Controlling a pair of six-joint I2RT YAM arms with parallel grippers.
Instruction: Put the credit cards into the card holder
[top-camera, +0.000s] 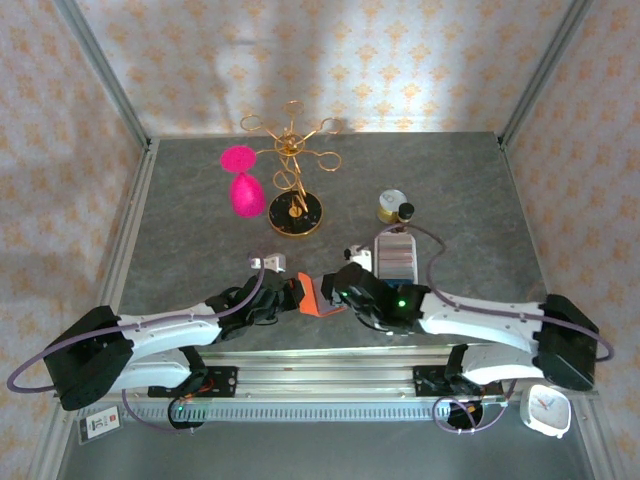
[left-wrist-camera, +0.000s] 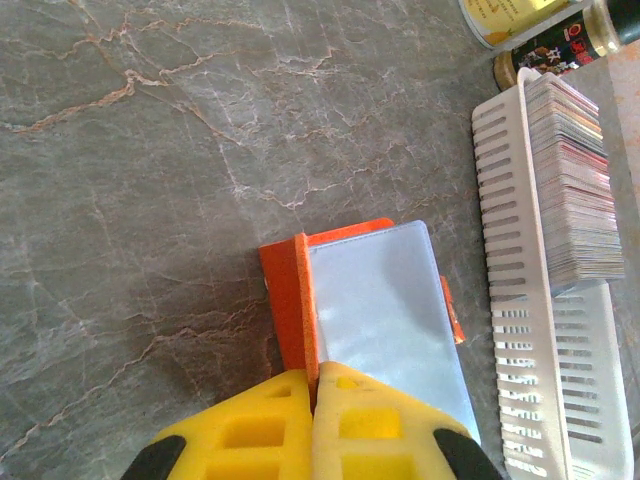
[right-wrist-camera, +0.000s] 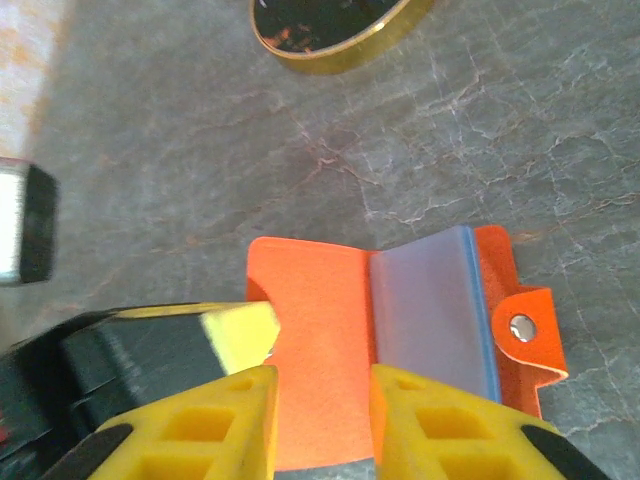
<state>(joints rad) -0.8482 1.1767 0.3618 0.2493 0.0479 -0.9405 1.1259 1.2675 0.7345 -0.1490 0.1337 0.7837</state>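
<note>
Our left gripper (left-wrist-camera: 315, 390) pinches the orange flap of the card holder (left-wrist-camera: 385, 300), which lies open near the front edge of the mottled stone table (left-wrist-camera: 150, 200). Our right gripper (right-wrist-camera: 322, 400) hovers narrowly parted over its cover. We judge the holder light and floppy, best held at the fold. The cards (left-wrist-camera: 575, 180), thin and slick, stand packed in a white tray (left-wrist-camera: 520, 330) just beside, patterned walls (top-camera: 400, 60) behind.

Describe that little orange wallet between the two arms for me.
The card holder is a small orange-red folding wallet, lying open on the grey table, with a pale grey-blue pocket inside and a snap tab at one edge. The left gripper pinches its raised cover; the right gripper hangs open over it.
</note>
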